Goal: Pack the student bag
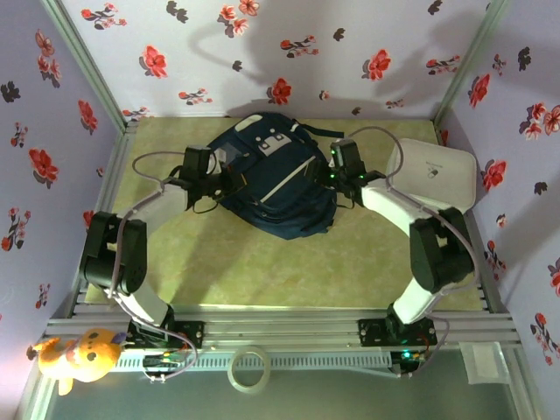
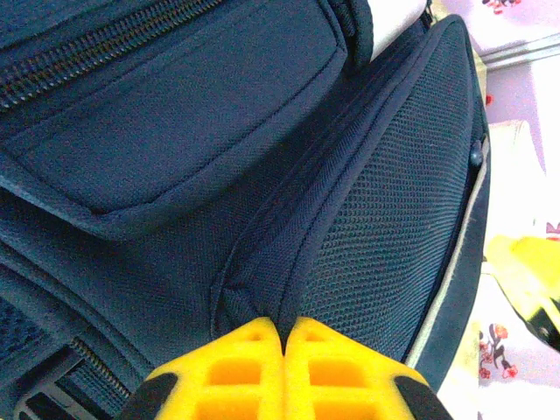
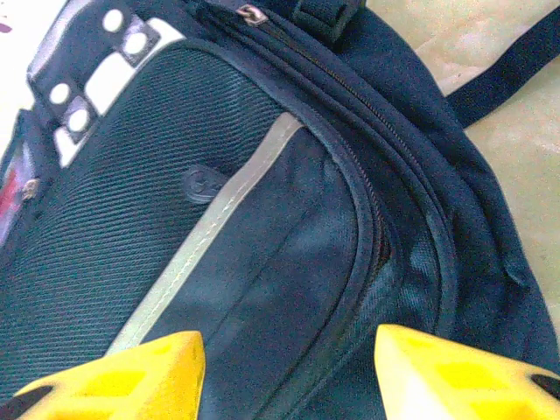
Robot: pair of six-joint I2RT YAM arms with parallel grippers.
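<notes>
**Risks.**
- Left: the left fingers [image 2: 236, 372] have only a thin ridge of fabric. A lift or pull would likely slip it out, or drag the whole bag [image 2: 175, 131] instead of opening a pocket.
- Right: the right fingers [image 3: 131, 376] sit over the smooth front panel, with nothing raised to catch. Closing here would probably skid off the cloth. The zip pull [image 3: 252, 15] lies well away from them, by the top edge.

**Fingers.**
- Left: closed tip to tip. A seam fold of the bag looks pinched between them, judging by the fabric puckering up into the tips.
- Right: well apart, straddling the panel beside the grey stripe [image 3: 219, 210] and holding nothing. Cannot tell whether they touch the cloth.

**Bag.** It lies flat on the worktop [image 1: 262, 271], towards the rear, between the two arms, front up. A white box [image 1: 442, 175] sits just right of it, so a bag dragged rightwards could foul it.
</notes>
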